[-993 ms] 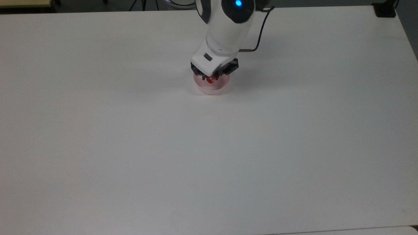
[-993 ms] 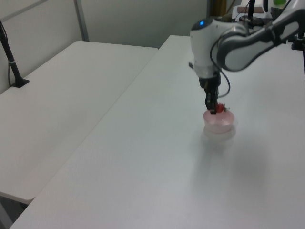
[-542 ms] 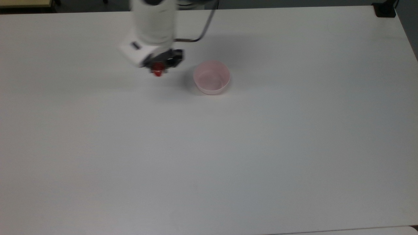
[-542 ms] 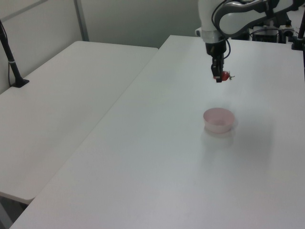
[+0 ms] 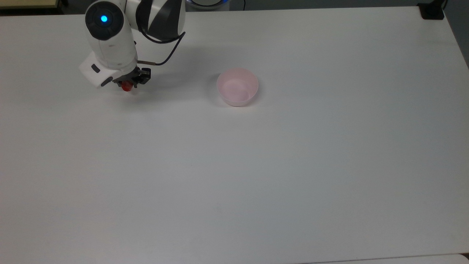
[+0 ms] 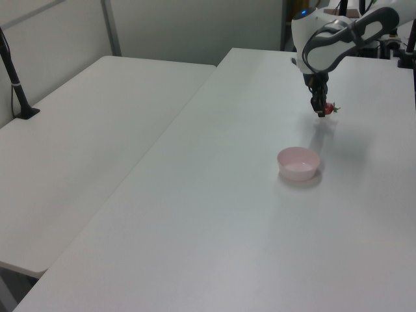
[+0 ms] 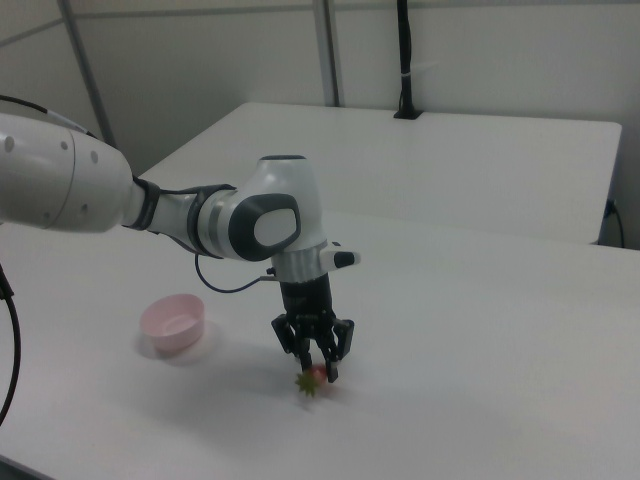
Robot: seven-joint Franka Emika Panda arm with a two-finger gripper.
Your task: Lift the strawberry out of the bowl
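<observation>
The strawberry (image 5: 127,87) is red with a green cap, and my gripper (image 5: 127,84) is opening around it, fingers pointing down. It is very low over the white table (image 5: 234,176), far to the top view's left of the bowl. In the right view the strawberry (image 7: 314,378) shows between the fingertips of the gripper (image 7: 319,370), its green cap toward the camera. The pale pink bowl (image 5: 237,87) stands empty near the table's middle back. In the left view the strawberry (image 6: 329,109) is beyond the bowl (image 6: 299,162), between the gripper's fingers.
A black cable (image 5: 166,55) loops off the wrist. A black block (image 5: 431,11) sits at the table's far right corner in the top view. A second white table (image 6: 91,136) adjoins on the left view's left, with a black post (image 6: 14,75) on it.
The gripper lifted the strawberry out of the bowl and carried it to the top view's left, then came lower toward the table. The bowl stayed in place, now empty.
</observation>
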